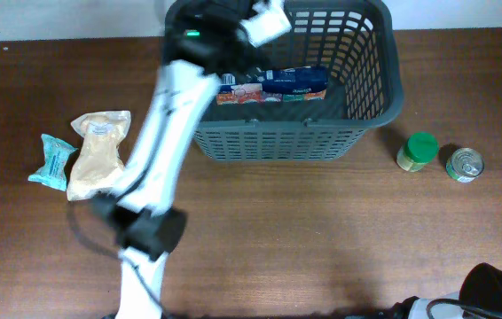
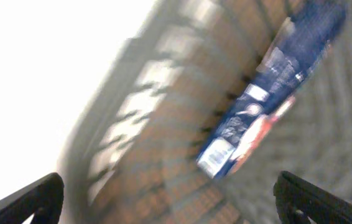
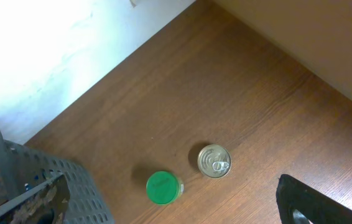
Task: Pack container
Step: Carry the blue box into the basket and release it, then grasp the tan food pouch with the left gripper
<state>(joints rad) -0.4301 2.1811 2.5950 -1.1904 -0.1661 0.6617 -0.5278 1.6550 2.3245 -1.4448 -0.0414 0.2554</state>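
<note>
The left gripper (image 2: 170,199), spread wide and empty, hovered above the container (image 1: 278,142) at the far side of the table (image 1: 322,248), a blue packet (image 1: 297,82) packed inside, while beige pouch (image 1: 98,152), teal packet (image 1: 53,161), jar (image 1: 418,151) and can (image 1: 464,165) lay outside.

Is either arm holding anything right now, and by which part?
Nothing is held. The left tool is open above the container, the blue packet lying loose inside; the right tool is open too.

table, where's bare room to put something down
Bare patch: table front, between the left arm and the jar and can, in front of the basket. Crowded left of the arm, by the bag and teal packet. Basket floor right of the blue pack is bare.
</note>
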